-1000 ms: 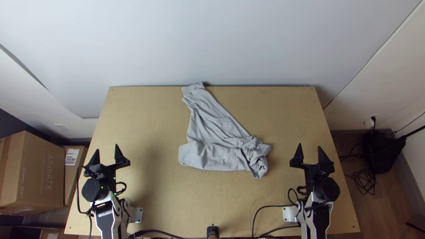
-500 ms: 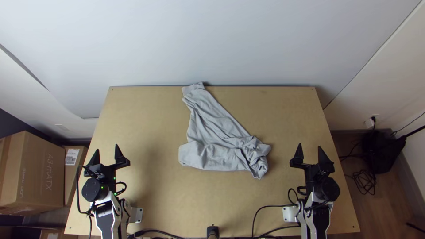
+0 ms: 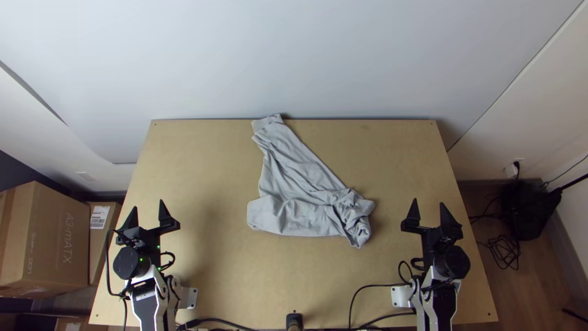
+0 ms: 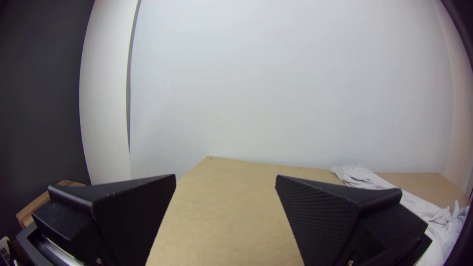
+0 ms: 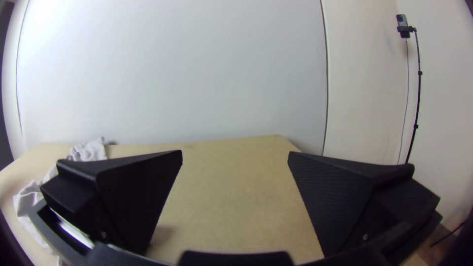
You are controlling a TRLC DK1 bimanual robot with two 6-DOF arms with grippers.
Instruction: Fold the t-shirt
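While both arms sit back near the robot's side of the table [image 3: 392,153], the t-shirt [image 3: 297,178] lies by itself around the middle of the wood, grey and crumpled. From where I'm standing it makes a rough wedge: a narrow end runs up to the far edge, a little left of centre, and the cloth widens as it comes toward the arms. Its nearer part spreads crosswise in a broad, wrinkled band that looks turned over on itself, and the right end of that is bunched into a lump of tight creases. How many layers lie underneath, I can't tell.

Over on the left, well apart from the cloth, the left gripper [image 3: 148,205] points toward the far edge with its jaws wide apart and nothing between them. Across from it, the right gripper [image 3: 429,202] points the same way, its jaws also well spread and holding nothing; it too is well apart from the shirt.

Black cables [image 3: 229,322] run along the table's near edge. Beyond its left side stands a big cardboard box [image 3: 58,239] with a smaller box [image 3: 103,230] next to it, and past the right side more cords [image 3: 505,251] lie tangled on the floor.
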